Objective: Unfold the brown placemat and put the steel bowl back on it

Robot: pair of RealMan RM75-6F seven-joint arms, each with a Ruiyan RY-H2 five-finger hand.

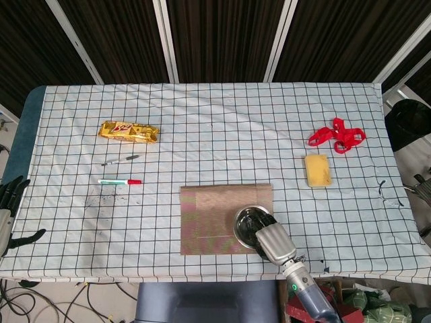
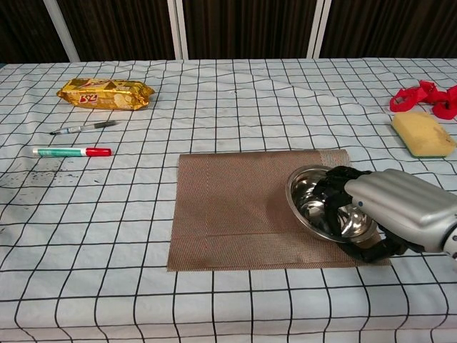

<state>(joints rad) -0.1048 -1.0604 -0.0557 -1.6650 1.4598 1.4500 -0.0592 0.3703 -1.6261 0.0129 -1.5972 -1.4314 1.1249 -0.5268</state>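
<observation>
The brown placemat (image 1: 212,219) (image 2: 235,214) lies folded near the table's front edge, with a layered edge showing along its front and right side. On its right end, the steel bowl (image 1: 247,222) (image 2: 314,204) is tipped up toward the left. My right hand (image 1: 273,242) (image 2: 393,207) grips the bowl's right rim, fingers curled inside it and the thumb beneath. My left hand (image 1: 8,208) hangs off the table's left edge, fingers spread and holding nothing; only the head view shows it.
A yellow snack packet (image 1: 129,131) (image 2: 105,93), a pen (image 1: 121,160) and a red-capped marker (image 1: 119,182) lie at the left. A yellow sponge (image 1: 317,170) (image 2: 423,133) and a red strap (image 1: 337,135) (image 2: 421,96) lie at the right.
</observation>
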